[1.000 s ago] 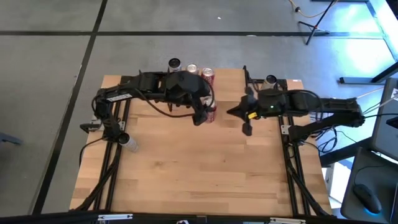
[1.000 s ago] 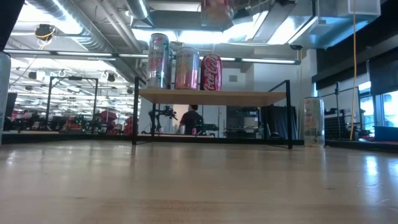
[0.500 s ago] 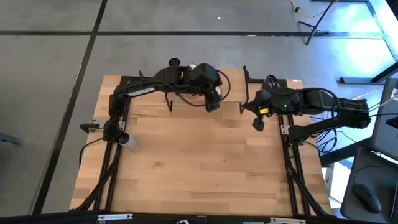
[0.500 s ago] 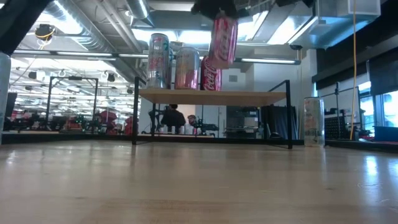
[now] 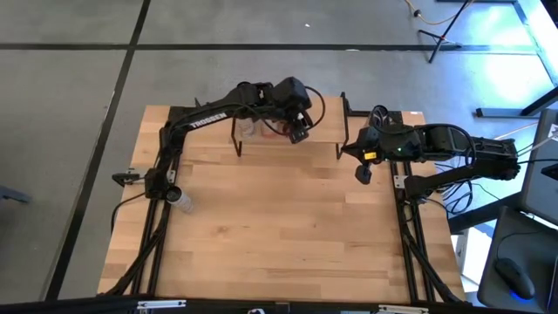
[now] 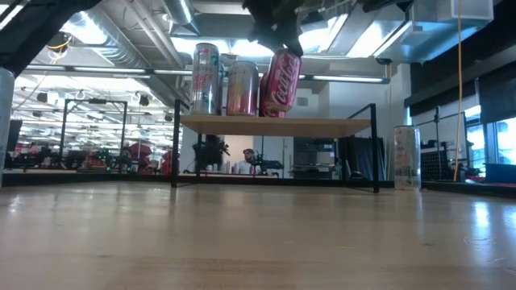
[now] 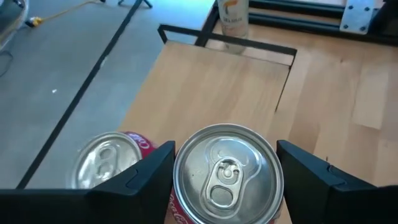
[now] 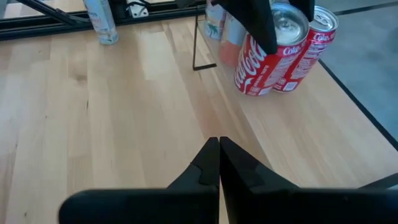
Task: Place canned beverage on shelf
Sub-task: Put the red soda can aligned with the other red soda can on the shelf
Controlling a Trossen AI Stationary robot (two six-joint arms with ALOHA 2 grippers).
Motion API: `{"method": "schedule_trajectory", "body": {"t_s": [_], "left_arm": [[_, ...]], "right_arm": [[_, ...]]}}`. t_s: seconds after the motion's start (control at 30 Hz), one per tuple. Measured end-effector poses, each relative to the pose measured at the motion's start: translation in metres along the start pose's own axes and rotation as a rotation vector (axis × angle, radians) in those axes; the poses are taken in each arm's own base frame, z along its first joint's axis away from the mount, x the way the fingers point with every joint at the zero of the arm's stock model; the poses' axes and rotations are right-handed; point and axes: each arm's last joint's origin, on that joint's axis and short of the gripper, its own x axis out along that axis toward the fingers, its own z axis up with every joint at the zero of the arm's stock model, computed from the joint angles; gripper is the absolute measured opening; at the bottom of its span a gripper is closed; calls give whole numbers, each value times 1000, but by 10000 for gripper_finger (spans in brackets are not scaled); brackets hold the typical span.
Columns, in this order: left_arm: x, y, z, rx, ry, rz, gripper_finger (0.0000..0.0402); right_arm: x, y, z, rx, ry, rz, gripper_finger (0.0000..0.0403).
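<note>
The shelf (image 5: 327, 124) stands at the table's far edge; it also shows in the low view (image 6: 322, 126). On it stand a tall silver can (image 6: 205, 78), a pink can (image 6: 242, 89) and a red Coca-Cola can (image 8: 313, 48). My left gripper (image 5: 296, 122) is above the shelf, holding a second red Coca-Cola can (image 6: 280, 82), which leans beside the standing red one. My right gripper (image 5: 362, 173) is shut and empty over the table, right of the shelf; its closed fingertips show in the right wrist view (image 8: 219, 146). My left gripper pinches the red can's upper side wall (image 7: 179, 186) between its two fingers (image 7: 146, 177), one on each side just below the top rim. The fingers come from above, slanting. The can is tilted, its bottom edge (image 6: 266, 113) close over the shelf top; I cannot tell if it touches.
A tall pale can (image 5: 379, 112) stands on the table past the shelf's right end, and shows in the low view (image 6: 406, 157). Another can (image 5: 180, 199) stands by the table's left edge. Bare shelf top (image 7: 211, 93) lies to the right of the held can.
My left gripper has carried the red can from in front of the shelf toward the far edge and down over the shelf top; the can now leans beside the standing red can. My right gripper drew back toward the table's right edge, then stayed still.
</note>
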Motion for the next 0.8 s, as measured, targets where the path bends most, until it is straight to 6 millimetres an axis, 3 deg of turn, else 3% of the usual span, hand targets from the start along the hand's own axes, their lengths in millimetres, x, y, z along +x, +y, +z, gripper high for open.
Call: {"method": "schedule_trajectory", "body": {"t_s": [0.3,0.8], "left_arm": [[17,6,-8,2,46,-16,232],[18,7,-9,45,59,-9,250]], "right_arm": [[0,0,0,0,0,-1,3],[0,0,0,2,-2,-1,3]]}}
